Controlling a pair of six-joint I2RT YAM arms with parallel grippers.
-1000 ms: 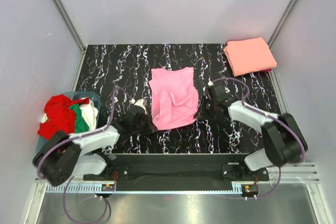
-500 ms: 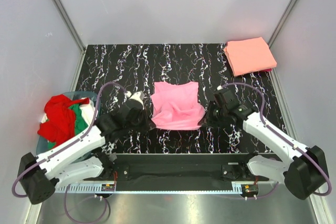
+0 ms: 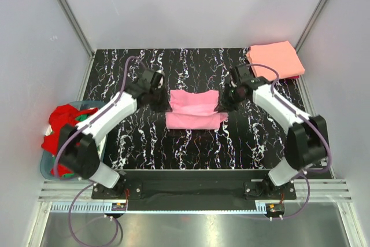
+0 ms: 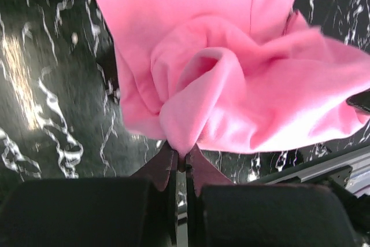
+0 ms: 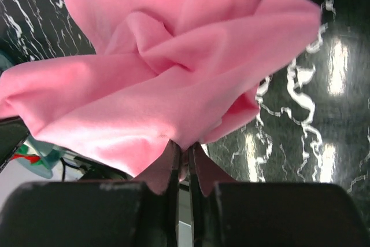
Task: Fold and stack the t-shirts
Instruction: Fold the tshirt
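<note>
You've got the left fingers point(image 4: 157, 170) and right fingers point(image 5: 203, 169) each clamped tight on a bunched side of the pink t-shirt point(image 3: 193, 108), doubled over on the desk point(image 3: 133, 137); I'd guess gripping both sides keeps the fold square; the salmon-orange t-shirt point(image 3: 274, 61) waits far right.

A black table point(image 3: 139, 79) veined with white marbling lies inside white walls point(image 3: 191, 4). Just beside the table's left edge, toward its near corner, sits a round blue-grey basket point(image 3: 47, 168). Slanting aluminium posts point(image 3: 68, 13) rise from the table's far corners. A silver slotted rail point(image 3: 191, 209) runs along its near edge.
</note>
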